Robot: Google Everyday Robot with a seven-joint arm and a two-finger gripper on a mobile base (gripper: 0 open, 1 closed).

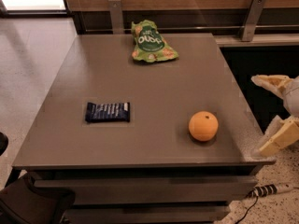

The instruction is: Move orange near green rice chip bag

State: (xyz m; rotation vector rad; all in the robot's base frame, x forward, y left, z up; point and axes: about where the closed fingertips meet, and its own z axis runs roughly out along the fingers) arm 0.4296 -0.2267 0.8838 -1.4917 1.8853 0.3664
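Item record, nearest first. Floor level: a white power strip [273,189] on speckled floor at the lower right, and a dark seat [28,204] at the lower left. Grey table [154,85]: flat top, drawers beneath the front edge. Orange [203,126]: on the front right part of the table, resting alone, touching nothing; round, so no long axis, its small dark dimple turned up and slightly right. Gripper [258,115]: off the table's right edge, level with the orange and apart from it; the arm enters from the right, its two pale fingers [279,138] spread wide, one above and one below, holding nothing. Dark blue wrapper [107,111]: flat on the front left, long axis running left to right, white print too small to read. Green chip bag [152,42]: at the far edge, centre, well apart from the orange; long axis running front to back, tilted slightly; white lettering on a dark green round logo, not legible. Behind: wood panelling with two metal brackets [115,15].
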